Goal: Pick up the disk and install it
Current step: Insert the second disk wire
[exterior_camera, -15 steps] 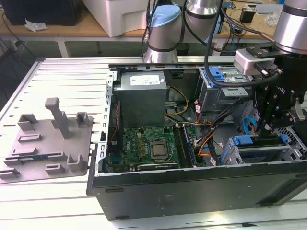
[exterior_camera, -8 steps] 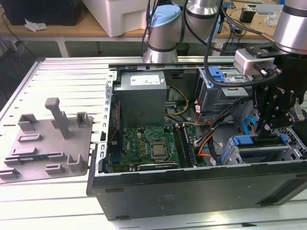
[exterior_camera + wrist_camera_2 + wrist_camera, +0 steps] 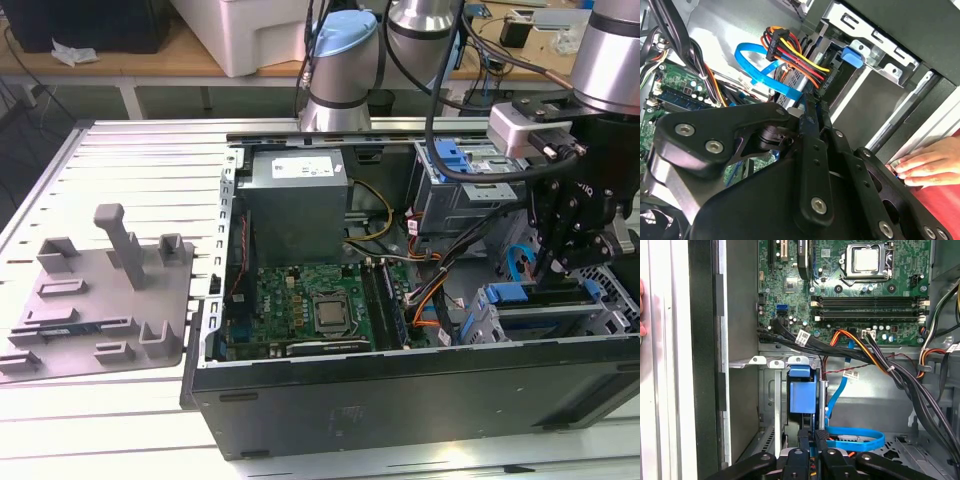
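White slatted tabletop (image 3: 120, 150) carries an open computer case (image 3: 400, 390); a grey moulded tray (image 3: 100, 300) lies at centre left of the exterior view. At the right, the hand (image 3: 812, 440) is clamped on the disk (image 3: 802, 395), standing edgewise in the drive cage beside blue cable (image 3: 855, 440) and a wire bundle (image 3: 795, 55).

end effector (image 3: 812, 460): matt black metal | disk (image 3: 802, 395): blue plastic carrier | case (image 3: 400, 390): dark metal

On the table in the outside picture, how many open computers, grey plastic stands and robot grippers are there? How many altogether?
Open computer case: 1
Grey plastic stand: 1
Gripper: 1
Total: 3
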Controlling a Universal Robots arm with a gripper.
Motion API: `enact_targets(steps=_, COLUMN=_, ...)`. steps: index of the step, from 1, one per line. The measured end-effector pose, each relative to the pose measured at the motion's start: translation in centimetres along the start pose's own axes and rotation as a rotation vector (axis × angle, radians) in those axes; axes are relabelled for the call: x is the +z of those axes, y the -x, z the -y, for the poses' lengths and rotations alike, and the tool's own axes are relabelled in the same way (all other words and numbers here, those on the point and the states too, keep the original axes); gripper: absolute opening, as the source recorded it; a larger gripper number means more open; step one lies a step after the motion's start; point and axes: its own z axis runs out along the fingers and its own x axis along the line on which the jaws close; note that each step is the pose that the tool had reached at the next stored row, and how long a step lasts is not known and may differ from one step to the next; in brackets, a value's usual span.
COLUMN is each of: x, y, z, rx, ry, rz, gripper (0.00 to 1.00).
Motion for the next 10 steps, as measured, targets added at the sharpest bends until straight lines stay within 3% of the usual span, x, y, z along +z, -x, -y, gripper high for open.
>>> enact_targets(steps=10, x=0.29, y=0.04, z=0.00, rx=0.000, ry=0.0000, rz=0.0001, gripper=0.16)
